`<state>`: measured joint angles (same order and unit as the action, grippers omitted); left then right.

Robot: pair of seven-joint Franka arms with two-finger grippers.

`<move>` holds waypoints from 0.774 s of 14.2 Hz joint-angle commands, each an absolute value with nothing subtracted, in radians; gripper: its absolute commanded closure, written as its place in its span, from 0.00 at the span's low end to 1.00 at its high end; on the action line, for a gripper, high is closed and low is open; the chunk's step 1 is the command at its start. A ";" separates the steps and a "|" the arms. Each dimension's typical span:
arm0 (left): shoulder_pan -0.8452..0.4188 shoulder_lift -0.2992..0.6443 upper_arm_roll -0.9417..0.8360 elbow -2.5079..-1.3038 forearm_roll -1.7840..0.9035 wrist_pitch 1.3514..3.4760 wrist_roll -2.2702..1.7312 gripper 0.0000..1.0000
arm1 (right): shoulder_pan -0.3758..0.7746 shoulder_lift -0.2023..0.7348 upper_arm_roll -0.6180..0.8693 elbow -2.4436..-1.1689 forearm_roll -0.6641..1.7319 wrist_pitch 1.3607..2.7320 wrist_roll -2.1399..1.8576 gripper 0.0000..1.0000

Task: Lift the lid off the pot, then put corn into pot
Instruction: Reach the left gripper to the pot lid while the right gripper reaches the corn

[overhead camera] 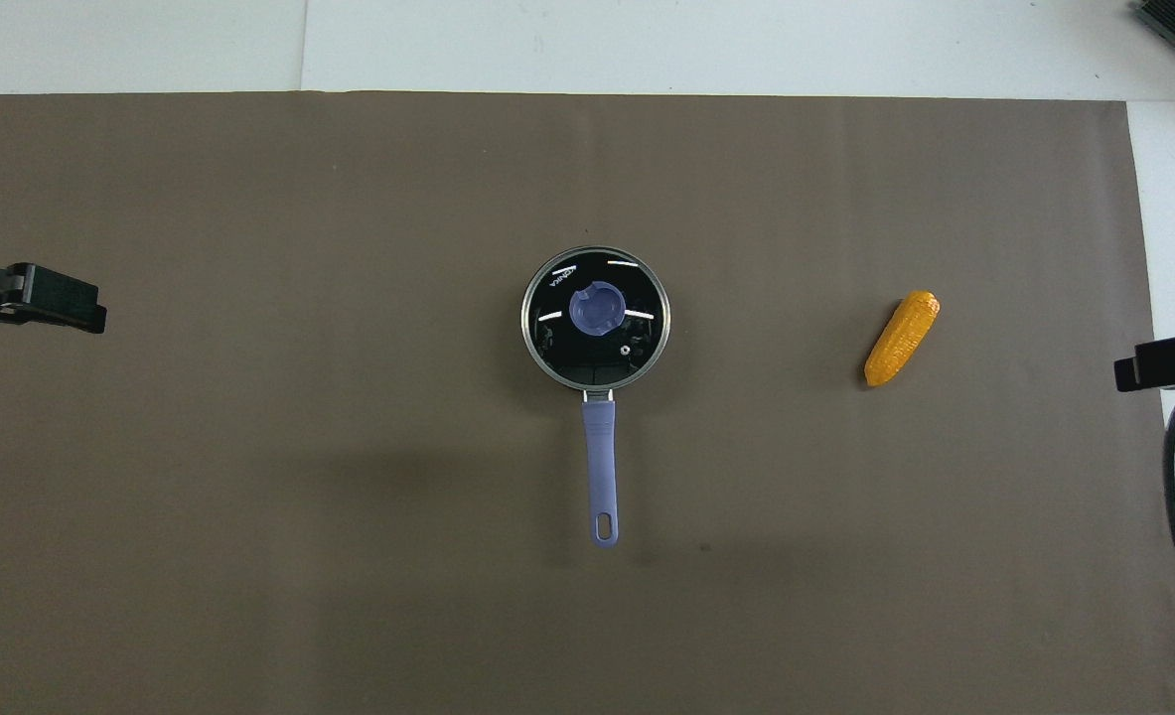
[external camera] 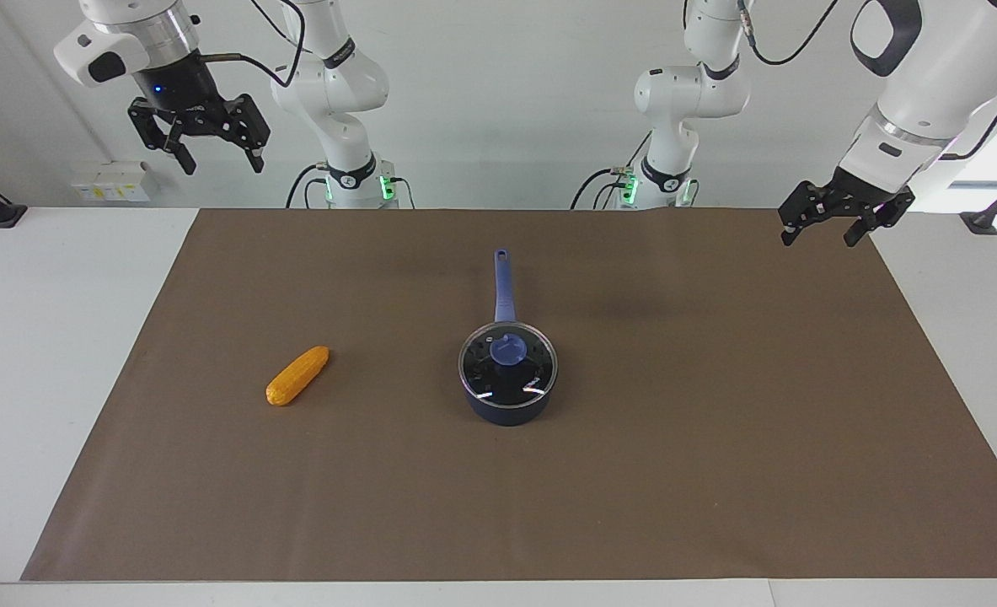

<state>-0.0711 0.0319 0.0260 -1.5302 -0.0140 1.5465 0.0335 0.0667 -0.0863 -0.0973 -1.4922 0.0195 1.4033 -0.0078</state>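
Status: nothing in the task is done yet. The lid sits closed on the pot at the centre of the facing view, its blue knob untouched. The pot handle runs straight up the frame from the pot, toward my bases. The corn lies on the brown mat, left of centre in the facing view, well apart from the pot.

My left hand hangs in the air at the right edge of the facing view, over the mat's border; its two fingers are spread apart and grip nothing. My right hand hangs in the upper left of the facing view, raised above the surface, fingers likewise parted and empty. Both arms wait.

Remaining steps, as I judge them: grasp the knob, lift the lid clear, set it aside, then pick up the corn and place it in the pot.

Limits of view: in the overhead view only a dark tip of each hand enters, the left hand at the middle left edge and the right hand at the middle right edge, both cut off by the frame. The pot's inside reads as black through the glass, with reflections across it; I cannot confirm that it is empty.
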 commanded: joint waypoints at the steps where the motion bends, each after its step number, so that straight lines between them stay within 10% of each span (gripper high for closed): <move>1: -0.061 0.026 0.026 -1.526 -0.006 1.531 0.041 0.00 | 0.049 -0.094 -0.094 -1.499 0.022 1.407 -0.005 0.00; 11: -0.208 0.018 0.012 -1.572 -0.024 1.542 -0.110 0.00 | 0.054 -0.094 -0.091 -1.584 0.021 1.561 0.018 0.00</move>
<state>-0.1425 0.0320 0.0068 -1.5505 -0.0211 1.5348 -0.0449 0.0601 -0.0847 -0.0981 -1.5231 0.0189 1.4892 -0.0061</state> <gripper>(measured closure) 0.000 0.000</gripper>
